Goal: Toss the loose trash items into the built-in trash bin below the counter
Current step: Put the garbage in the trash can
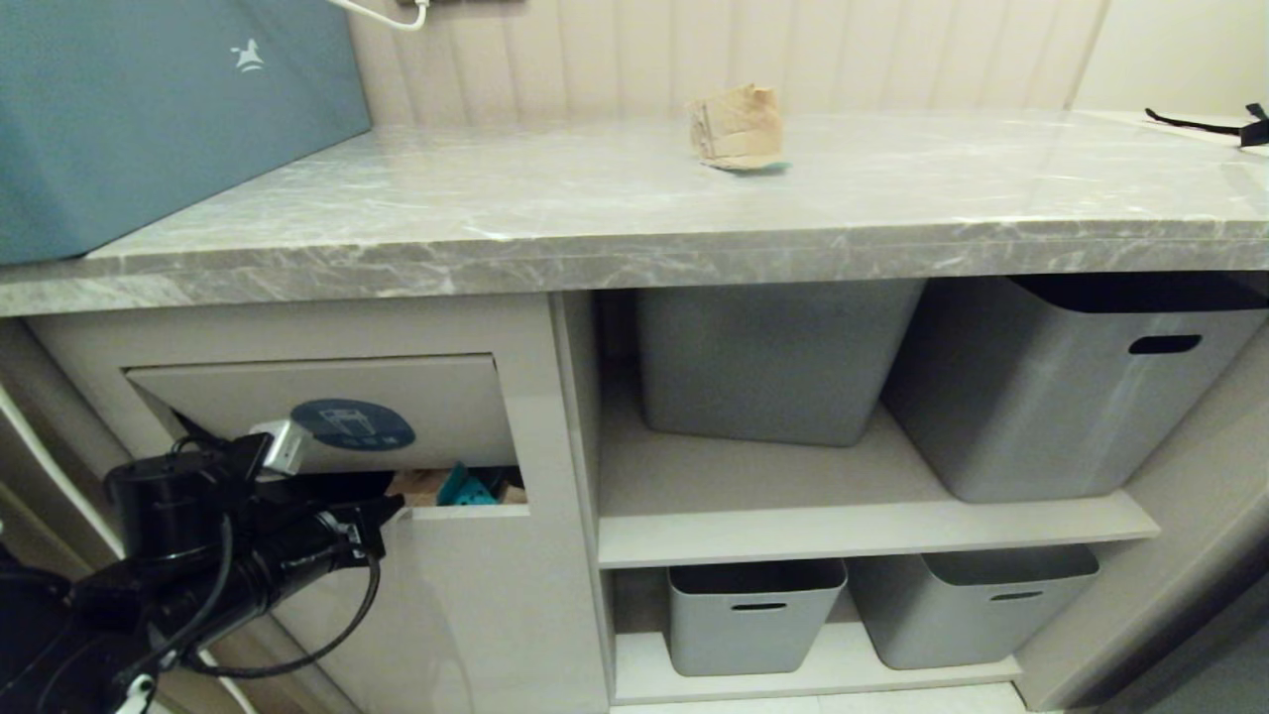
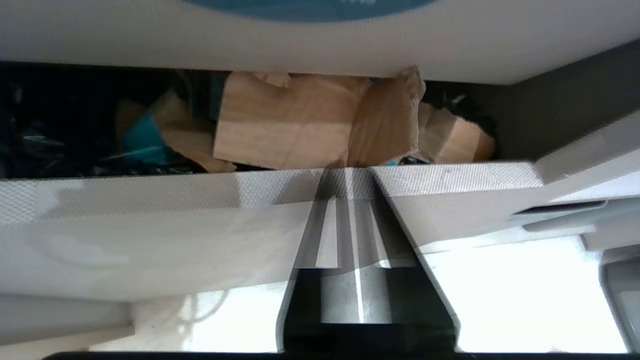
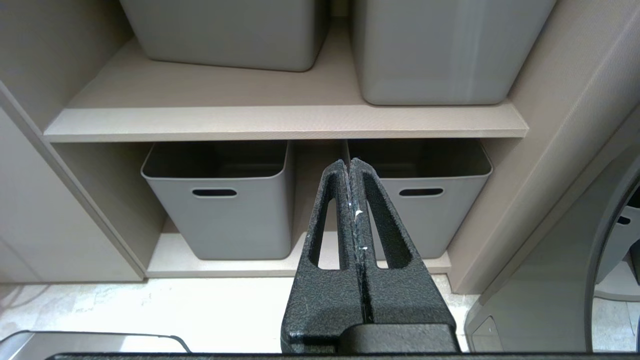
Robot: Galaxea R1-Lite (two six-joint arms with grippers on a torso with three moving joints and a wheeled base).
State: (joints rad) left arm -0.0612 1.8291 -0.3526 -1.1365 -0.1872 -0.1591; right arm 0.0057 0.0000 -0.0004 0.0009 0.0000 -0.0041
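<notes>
Crumpled cardboard scrap [image 1: 737,127] on tabletop [image 1: 555,213]: light, stiff-creased; pinch raised folded edge. Left pincer [image 2: 348,175] clenched, empty, at bin flap [image 1: 327,397]. Right pincer [image 3: 351,167] clenched, idle.

One cardboard scrap [image 1: 737,128] on counter [image 1: 555,213]; four grey storage bins [image 1: 778,359]; one teal box [image 1: 149,109].

Four grey storage bins [image 1: 1051,387] sit in the open shelving: two on the upper shelf [image 1: 853,526], two smaller ones below it. A large teal box [image 1: 149,109] stands at far left, with a white cable [image 1: 382,15] hanging on the panelled wall [image 1: 615,50] behind.
</notes>
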